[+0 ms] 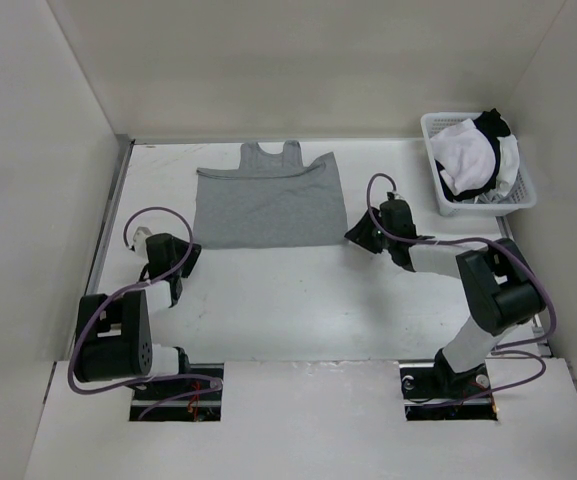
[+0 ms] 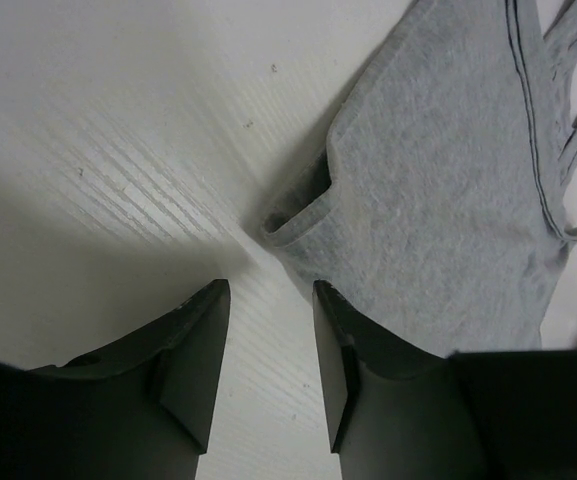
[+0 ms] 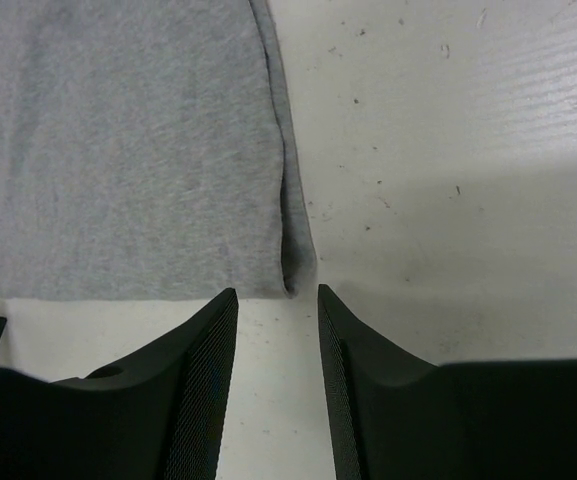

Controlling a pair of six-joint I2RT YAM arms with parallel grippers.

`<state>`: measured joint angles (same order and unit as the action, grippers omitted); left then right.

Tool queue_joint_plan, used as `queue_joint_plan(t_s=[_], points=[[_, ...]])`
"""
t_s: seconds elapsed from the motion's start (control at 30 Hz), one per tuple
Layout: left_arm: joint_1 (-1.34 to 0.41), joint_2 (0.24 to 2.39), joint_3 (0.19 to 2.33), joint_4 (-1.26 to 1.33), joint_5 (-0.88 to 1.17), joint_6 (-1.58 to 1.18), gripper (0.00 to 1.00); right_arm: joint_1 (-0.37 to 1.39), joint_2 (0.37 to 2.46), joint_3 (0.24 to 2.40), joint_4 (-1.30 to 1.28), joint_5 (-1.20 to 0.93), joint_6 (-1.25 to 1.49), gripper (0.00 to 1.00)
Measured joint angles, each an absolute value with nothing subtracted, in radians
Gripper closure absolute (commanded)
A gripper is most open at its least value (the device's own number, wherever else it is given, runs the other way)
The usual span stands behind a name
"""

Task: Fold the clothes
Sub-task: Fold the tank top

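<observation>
We are looking down on the grey shirt (image 1: 268, 208), which is lying flat on the white desk (image 1: 298, 310) in the upper middle of the overhead frame. A hemmed edge is running across its upper part and the neckline is showing just above that edge.

The left arm (image 1: 118, 335) is reaching up from the lower left of the frame toward the shirt's lower left corner. The right arm (image 1: 488, 290) is bending in from the right toward the lower right corner.

In the left wrist view, the left fingers (image 2: 193, 370) are standing apart with only bare desk between them. They are gripping nothing, and the shirt's folded corner (image 2: 298, 225) is lying just beyond their tips in the centre of the frame.

In the right wrist view, the right fingers (image 3: 203, 390) are likewise spread and holding nothing. The shirt's corner (image 3: 288, 280) is sitting just beyond the gap, and the grey fabric is filling the upper left.

In the upper right of the overhead frame, a white basket (image 1: 436, 170) is holding a white garment with black trim (image 1: 468, 150), well apart from the shirt.
</observation>
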<state>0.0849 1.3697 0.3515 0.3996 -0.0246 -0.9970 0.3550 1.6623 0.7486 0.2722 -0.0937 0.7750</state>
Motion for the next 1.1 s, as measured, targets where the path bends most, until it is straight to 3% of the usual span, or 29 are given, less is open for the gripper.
queue_joint_plan(t_s=[0.3,0.43,0.57,0.9,1.1], points=[[0.085,1.452,0.387,0.455,-0.023,-1.029,0.69,0.355,1.708,0.749,0.289,-0.096,0.793,0.59],[0.086,1.497,0.396,0.503,-0.023,-1.052,0.78,0.355,1.712,0.749,0.300,-0.099,0.796,0.58],[0.091,1.542,0.400,0.551,-0.018,-1.073,0.88,0.355,1.730,0.758,0.310,-0.105,0.805,0.68],[0.093,1.572,0.398,0.597,-0.017,-1.100,0.97,0.355,1.770,0.772,0.332,-0.115,0.820,0.97],[0.086,1.414,0.342,0.524,-0.013,-1.100,0.98,0.355,1.733,0.739,0.356,-0.107,0.818,1.00]])
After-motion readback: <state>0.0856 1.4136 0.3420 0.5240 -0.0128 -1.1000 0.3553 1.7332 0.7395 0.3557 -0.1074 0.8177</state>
